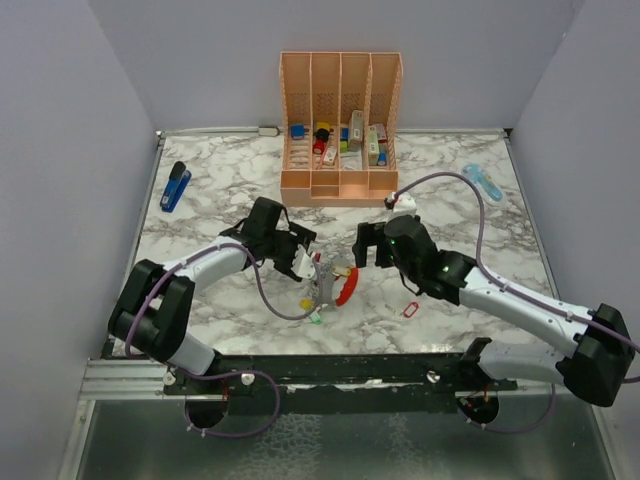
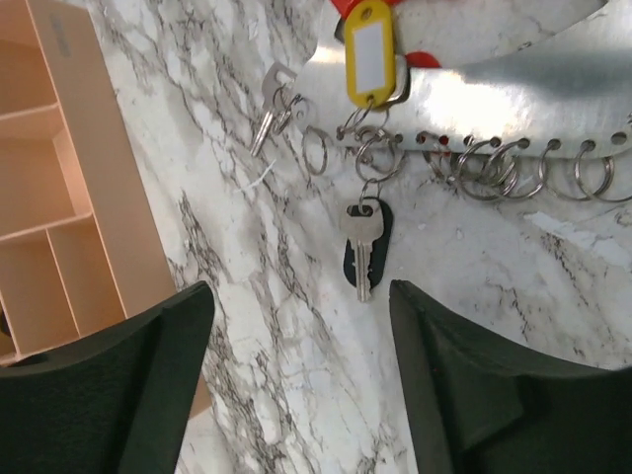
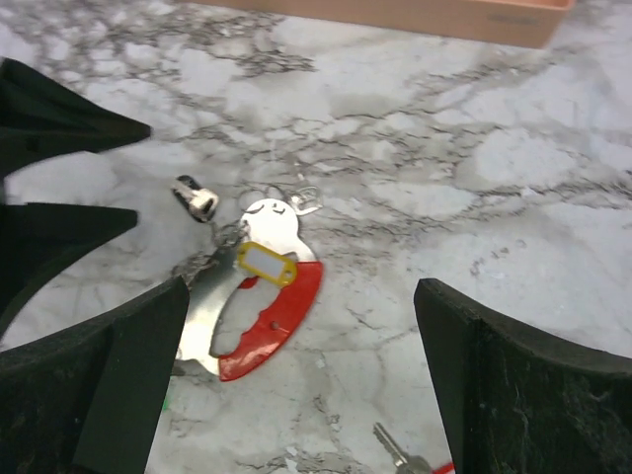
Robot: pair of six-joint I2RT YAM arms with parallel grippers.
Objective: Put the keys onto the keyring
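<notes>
Flanking the keyring [image 3: 286, 318], left fingers [image 2: 118, 395] and right fingers [image 3: 533, 385] gape; both wrists show a key [image 2: 361, 247].

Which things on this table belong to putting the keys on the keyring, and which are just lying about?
Belong to the job:
keyring
yellow-tagged key
dark-headed key
loose red-tagged silver key

Just lying about:
blue stapler
orange organiser
light blue object
</notes>
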